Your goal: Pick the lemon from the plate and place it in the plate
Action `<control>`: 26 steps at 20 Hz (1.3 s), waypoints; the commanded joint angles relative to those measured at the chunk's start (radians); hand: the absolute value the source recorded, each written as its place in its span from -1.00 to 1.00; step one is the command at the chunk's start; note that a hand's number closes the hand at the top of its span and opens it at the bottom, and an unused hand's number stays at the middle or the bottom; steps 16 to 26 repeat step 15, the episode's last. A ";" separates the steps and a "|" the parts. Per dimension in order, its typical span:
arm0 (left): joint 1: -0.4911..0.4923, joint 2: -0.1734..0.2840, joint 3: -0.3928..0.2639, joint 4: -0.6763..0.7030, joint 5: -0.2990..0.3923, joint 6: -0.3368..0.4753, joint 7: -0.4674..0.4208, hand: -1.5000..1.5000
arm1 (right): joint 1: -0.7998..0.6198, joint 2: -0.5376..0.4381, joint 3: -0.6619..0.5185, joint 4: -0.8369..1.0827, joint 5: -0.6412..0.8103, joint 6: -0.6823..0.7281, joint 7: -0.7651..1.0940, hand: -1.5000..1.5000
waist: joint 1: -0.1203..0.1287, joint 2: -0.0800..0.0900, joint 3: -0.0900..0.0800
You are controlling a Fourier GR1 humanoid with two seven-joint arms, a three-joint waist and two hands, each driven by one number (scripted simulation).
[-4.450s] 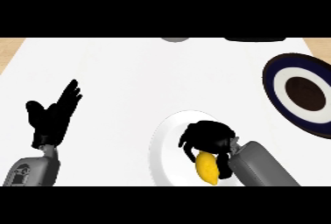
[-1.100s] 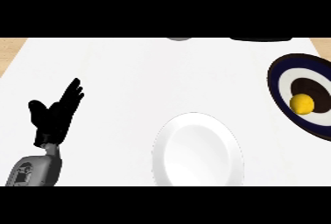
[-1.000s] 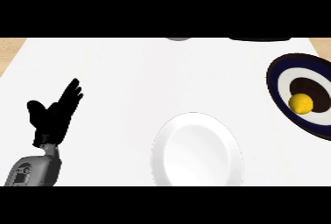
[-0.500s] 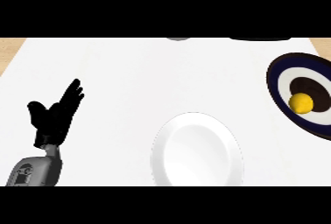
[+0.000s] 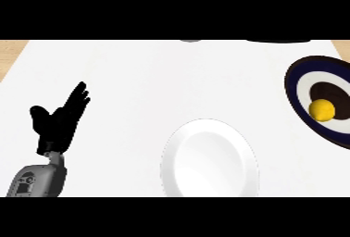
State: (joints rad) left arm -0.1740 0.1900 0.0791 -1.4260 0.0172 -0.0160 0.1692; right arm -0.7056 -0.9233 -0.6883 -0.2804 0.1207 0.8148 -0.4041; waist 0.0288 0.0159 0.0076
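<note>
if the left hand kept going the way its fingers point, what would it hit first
Nothing, as far as this view shows. The left hand points up and slightly right, over bare counter toward the far edge. The white plate and the lemon lie well off that line.

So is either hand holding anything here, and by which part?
Nothing is held. The left hand rests open with fingers up, and the right hand is out of view. The lemon lies on the dark plate, the white plate beside it.
</note>
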 commanded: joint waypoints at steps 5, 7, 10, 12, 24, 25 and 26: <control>-0.014 0.003 0.006 0.023 0.005 -0.010 -0.003 0.00 | 0.055 -0.015 -0.007 -0.021 -0.036 0.150 -0.131 -1.00 | 0.006 0.007 0.001; -0.013 -0.026 -0.017 0.007 -0.020 0.024 0.003 0.00 | 0.084 -0.013 0.000 -0.036 -0.033 0.140 -0.149 -1.00 | 0.006 0.008 0.003; -0.020 -0.017 -0.006 0.026 -0.006 0.006 -0.007 0.00 | 0.084 -0.032 0.009 -0.043 -0.035 0.141 -0.125 -1.00 | 0.011 0.013 0.004; -0.004 0.005 0.011 -0.007 0.014 -0.013 0.005 0.00 | 0.121 -0.016 0.022 -0.052 -0.025 0.117 -0.145 -1.00 | 0.021 0.009 0.004; -0.012 0.008 0.008 0.004 0.014 -0.024 -0.004 0.00 | 0.140 -0.001 0.045 -0.068 -0.013 0.095 -0.160 -1.00 | 0.021 0.013 0.005; -0.012 0.008 0.008 0.004 0.014 -0.024 -0.004 0.00 | 0.140 -0.001 0.045 -0.068 -0.013 0.095 -0.160 -1.00 | 0.021 0.013 0.005; -0.012 0.008 0.008 0.004 0.014 -0.024 -0.004 0.00 | 0.140 -0.001 0.045 -0.068 -0.013 0.095 -0.160 -1.00 | 0.021 0.013 0.005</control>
